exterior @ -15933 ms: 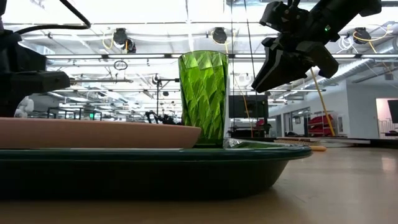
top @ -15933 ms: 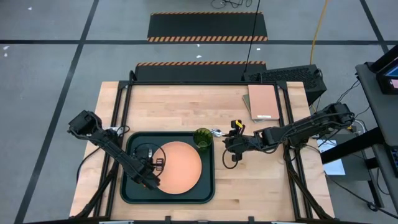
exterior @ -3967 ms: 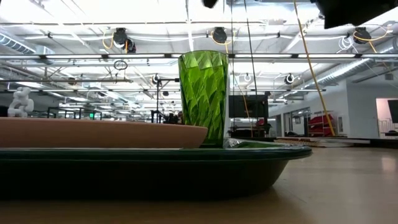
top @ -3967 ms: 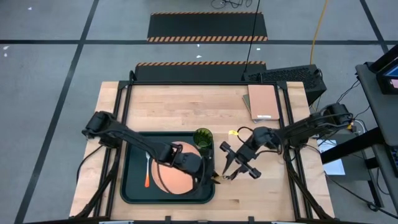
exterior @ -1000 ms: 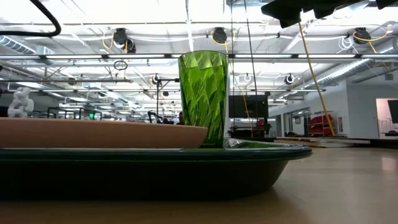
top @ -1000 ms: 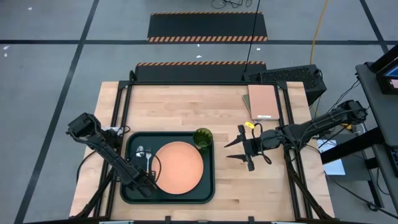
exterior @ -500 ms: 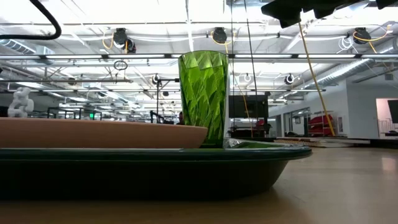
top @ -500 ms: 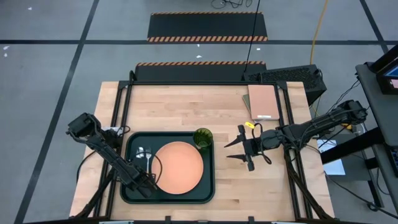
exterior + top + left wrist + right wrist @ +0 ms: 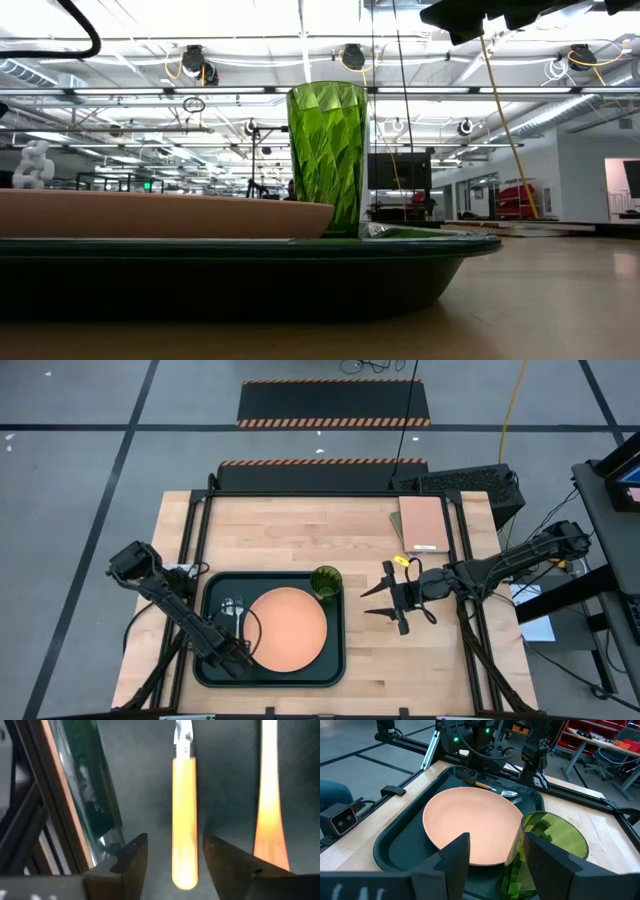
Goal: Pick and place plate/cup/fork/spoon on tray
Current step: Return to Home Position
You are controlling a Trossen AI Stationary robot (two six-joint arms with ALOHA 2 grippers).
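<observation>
The dark green tray (image 9: 270, 675) lies near the table's front left. On it sit the salmon plate (image 9: 286, 628) and, at its far right corner, the green cup (image 9: 325, 581), upright. The spoon (image 9: 184, 820) with its yellow-orange handle and the fork (image 9: 269, 805) with its redder handle lie flat side by side on the tray floor left of the plate. My left gripper (image 9: 175, 840) is open low over the tray, one finger on each side of the spoon handle's free end, with a gap on both sides. My right gripper (image 9: 372, 600) hangs open over bare table to the right of the tray.
A tan notebook-like pad (image 9: 423, 523) lies at the table's far right, and a dark device (image 9: 460, 482) sits at the far edge behind it. Bare wood lies between the tray and the right arm. The table's black frame rails (image 9: 30, 810) run close by the tray's left rim.
</observation>
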